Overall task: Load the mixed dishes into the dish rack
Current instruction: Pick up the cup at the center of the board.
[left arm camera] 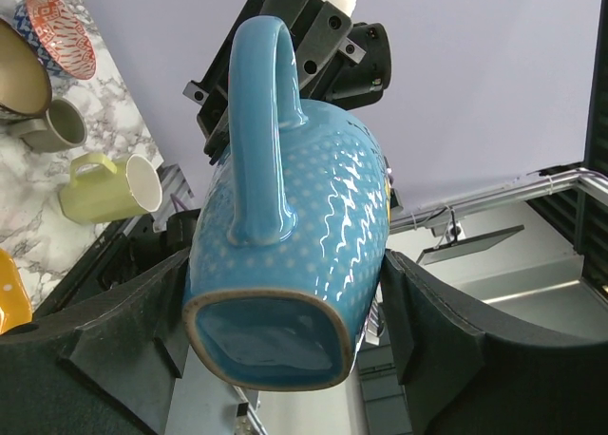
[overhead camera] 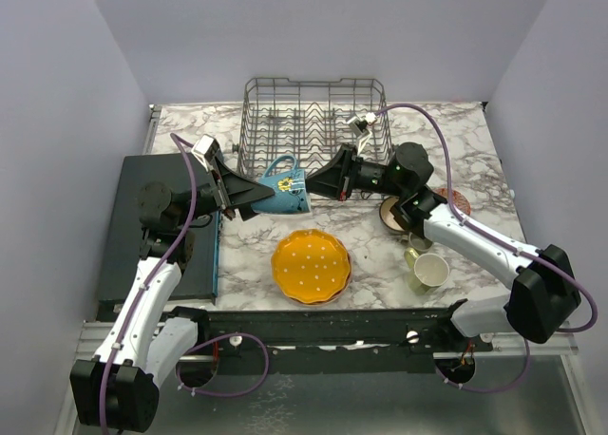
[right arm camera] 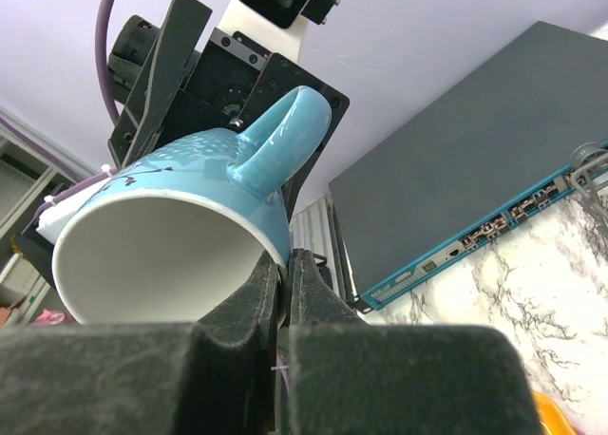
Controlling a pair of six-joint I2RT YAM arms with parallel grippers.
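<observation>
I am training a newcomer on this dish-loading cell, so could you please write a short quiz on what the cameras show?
1. True or false: the orange dotted plate stands in the dish rack.
2. Where does the right gripper pinch the blue mug? A) handle B) rim C) base
3. Fill in: the left gripper has one finger on either side of the mug's ____.

Key
1. False: it lies flat on the table, in front of the rack.
2. B
3. body
</observation>
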